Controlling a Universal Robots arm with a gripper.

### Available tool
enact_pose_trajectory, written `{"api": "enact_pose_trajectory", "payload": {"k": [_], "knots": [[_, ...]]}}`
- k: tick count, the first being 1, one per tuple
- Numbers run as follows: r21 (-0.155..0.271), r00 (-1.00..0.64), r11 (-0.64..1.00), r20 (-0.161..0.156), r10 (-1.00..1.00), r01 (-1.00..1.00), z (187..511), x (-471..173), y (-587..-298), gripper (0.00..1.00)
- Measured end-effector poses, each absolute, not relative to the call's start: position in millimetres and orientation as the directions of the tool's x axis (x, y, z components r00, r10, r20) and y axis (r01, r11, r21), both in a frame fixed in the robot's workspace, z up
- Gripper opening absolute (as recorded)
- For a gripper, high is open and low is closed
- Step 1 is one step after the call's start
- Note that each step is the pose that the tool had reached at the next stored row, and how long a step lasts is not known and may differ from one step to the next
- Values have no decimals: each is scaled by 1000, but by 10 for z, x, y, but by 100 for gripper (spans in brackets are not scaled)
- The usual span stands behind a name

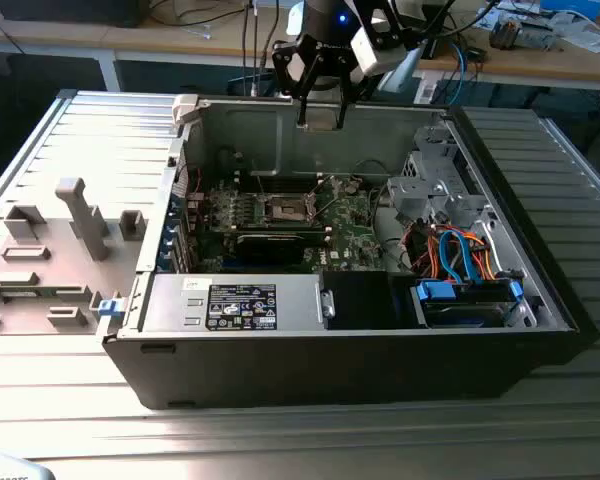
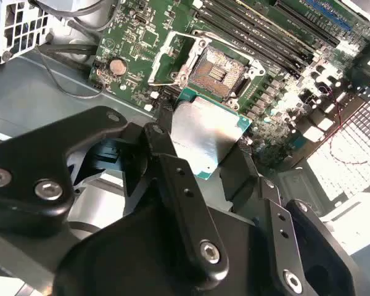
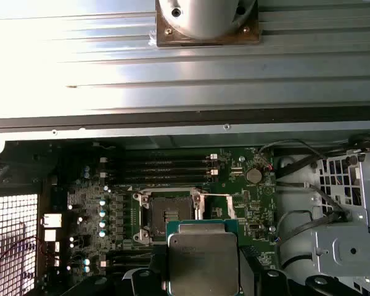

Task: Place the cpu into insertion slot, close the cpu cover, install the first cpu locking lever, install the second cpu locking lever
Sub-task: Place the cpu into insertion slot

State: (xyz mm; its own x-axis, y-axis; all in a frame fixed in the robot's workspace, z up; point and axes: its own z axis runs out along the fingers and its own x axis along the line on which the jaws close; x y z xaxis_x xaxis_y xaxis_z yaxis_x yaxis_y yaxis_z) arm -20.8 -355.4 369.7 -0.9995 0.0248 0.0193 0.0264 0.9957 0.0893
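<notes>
My gripper (image 1: pixel 320 108) hangs above the far wall of the open computer case (image 1: pixel 540 300), shut on the cpu (image 2: pixel 206 132), a flat square chip with a silver-grey top. In both wrist views the black fingers (image 2: pixel 166 148) press its two opposite edges. The chip (image 3: pixel 203 259) is held well above the motherboard, just beside the bare insertion slot (image 3: pixel 166 213), whose contact field is uncovered (image 2: pixel 219 69). The cpu cover (image 2: pixel 172 58), a thin silvery frame, stands swung open at the slot's side. In the exterior view the slot (image 1: pixel 285 208) lies in the middle of the green board.
Memory slots (image 3: pixel 166 169) and a coin battery (image 3: pixel 253 175) flank the slot. A silver-grey power supply (image 1: pixel 242 305) and a drive bay with blue parts (image 1: pixel 470 300) line the case's near side, with orange and blue cables (image 1: pixel 460 250) behind. Grey fixture blocks (image 1: pixel 75 215) stand at the exterior view's left.
</notes>
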Motion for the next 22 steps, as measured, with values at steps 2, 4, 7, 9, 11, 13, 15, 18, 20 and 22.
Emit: {"api": "enact_pose_trajectory", "payload": {"k": [2,4,7,9,11,13,15,18,20,22], "knots": [[89,-1000,996,19,25,26,3693,-212,-3554,55],[89,-1000,996,19,25,26,3690,-212,-3554,55],[90,-1000,996,19,25,26,3689,-212,-3553,55],[89,-1000,996,19,25,26,3674,-212,-3554,55],[89,-1000,996,19,25,26,3662,-212,-3554,55],[89,-1000,996,19,25,26,3659,-212,-3553,55],[89,-1000,996,19,25,26,3657,-212,-3554,55],[89,-1000,996,19,25,26,3652,-212,-3554,55],[89,-1000,996,19,25,26,3643,-212,-3554,55],[89,-1000,996,19,25,26,3634,-212,-3554,55]]}}
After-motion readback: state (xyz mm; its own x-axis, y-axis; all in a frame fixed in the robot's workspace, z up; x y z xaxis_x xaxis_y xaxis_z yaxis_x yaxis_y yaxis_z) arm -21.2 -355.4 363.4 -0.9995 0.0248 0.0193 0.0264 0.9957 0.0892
